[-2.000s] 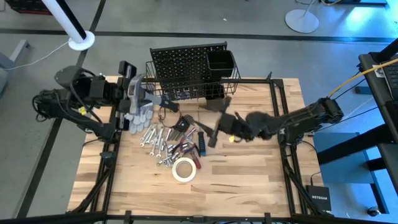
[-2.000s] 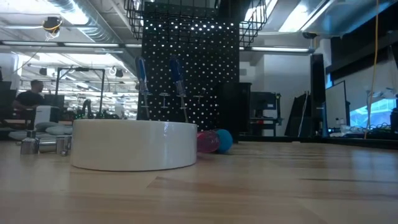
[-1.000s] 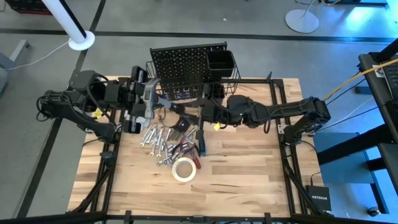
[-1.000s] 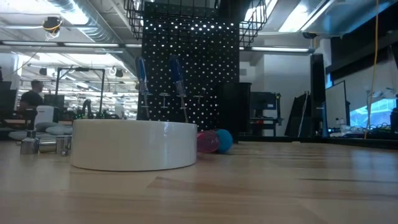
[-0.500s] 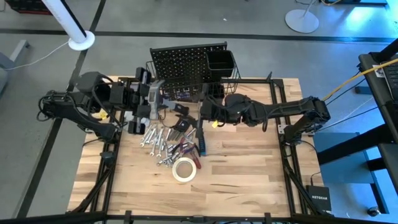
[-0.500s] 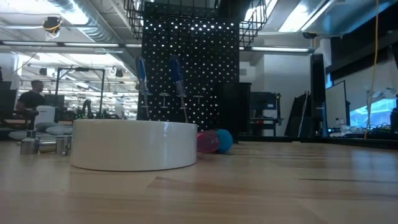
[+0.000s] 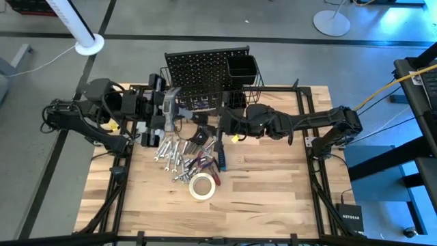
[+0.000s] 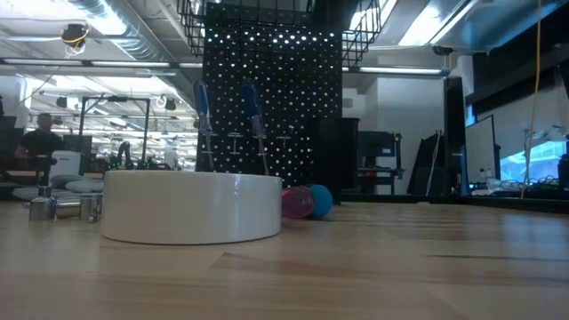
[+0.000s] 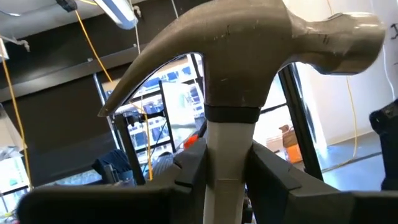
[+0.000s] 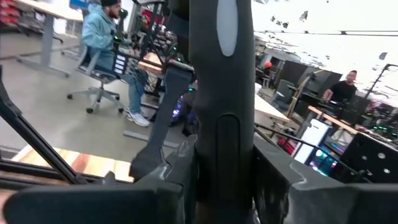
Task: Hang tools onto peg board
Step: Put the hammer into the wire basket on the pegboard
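Note:
A hammer point(image 7: 171, 100) with a silver head point(image 9: 249, 56) and a black grip is held above the table's far left, in front of the peg board point(image 7: 205, 68). My left gripper point(image 7: 162, 116) is shut on it just under the head. My right gripper point(image 7: 217, 125) reaches in from the right and is shut on the grip. The other tools point(image 7: 183, 154) lie in a heap on the table, and the white tape roll point(image 7: 202, 186) lies flat near them. Two blue-handled screwdrivers point(image 8: 253, 111) hang on the peg board point(image 8: 271, 98). My left gripper point(image 9: 227, 180) pinches the hammer's pale neck point(image 9: 225, 146), just below the head, between its two fingers. The fingers come from the table's left, about level, and lie across the shaft. The hammer stands roughly upright, head up, clear of the table. My right gripper point(image 10: 221, 180) pinches the black grip point(image 10: 217, 134), below its grey inlay, between its two fingers. The fingers come level from the table's right and lie across the handle. The handle runs up between them, clear of the table.
A black wire basket point(image 7: 212, 99) and a black square cup point(image 7: 242, 67) hang on the peg board. The near half of the wooden table point(image 7: 273, 198) is bare beyond the tape roll. People sit in the room behind point(image 10: 109, 37).
My left gripper has carried the hammer a little toward the table's right and near side. My right gripper has moved left to the hammer's handle and shut on it.

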You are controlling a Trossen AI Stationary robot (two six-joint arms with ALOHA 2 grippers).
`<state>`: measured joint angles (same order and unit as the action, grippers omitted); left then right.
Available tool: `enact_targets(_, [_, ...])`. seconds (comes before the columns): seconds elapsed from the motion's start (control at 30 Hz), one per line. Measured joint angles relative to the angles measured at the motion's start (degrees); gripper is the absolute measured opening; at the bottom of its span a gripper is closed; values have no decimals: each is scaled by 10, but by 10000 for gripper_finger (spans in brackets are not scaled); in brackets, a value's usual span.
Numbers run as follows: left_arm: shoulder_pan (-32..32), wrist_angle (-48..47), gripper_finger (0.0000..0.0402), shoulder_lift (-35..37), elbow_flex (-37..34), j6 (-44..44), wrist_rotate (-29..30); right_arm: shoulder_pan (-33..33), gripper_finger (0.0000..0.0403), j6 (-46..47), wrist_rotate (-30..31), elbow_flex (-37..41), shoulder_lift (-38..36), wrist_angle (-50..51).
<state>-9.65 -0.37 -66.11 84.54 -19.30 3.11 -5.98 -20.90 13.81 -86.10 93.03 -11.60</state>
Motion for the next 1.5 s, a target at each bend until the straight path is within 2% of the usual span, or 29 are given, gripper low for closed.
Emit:
enact_targets(0.07, [0,-13,114,1,1,-10,10,0,109,-7,9,1,-3,6])
enact_targets(0.17, [0,-47,146,7,1,-6,62,0,109,-9,22,1,-15,25])
enact_targets(0.27, [0,-130,172,21,17,-8,120,0,109,-3,35,1,-33,56])
enact_targets(0.43, [0,-330,199,39,69,30,197,0,109,17,68,1,-66,140])
enact_targets(0.63, [0,-542,203,31,149,112,267,0,109,55,113,1,-93,268])
enact_targets(0.8, [0,-651,201,-19,251,133,280,1,109,81,145,-26,-96,358])
enact_targets(1.03, [0,-817,205,-153,501,130,282,0,109,117,166,-70,-91,451])
enact_targets(1.2, [-2,-793,206,-168,475,92,283,0,109,153,167,-71,-88,505])
enact_targets(1.5, [-24,-898,206,-163,478,176,285,0,109,216,160,-48,-67,576])
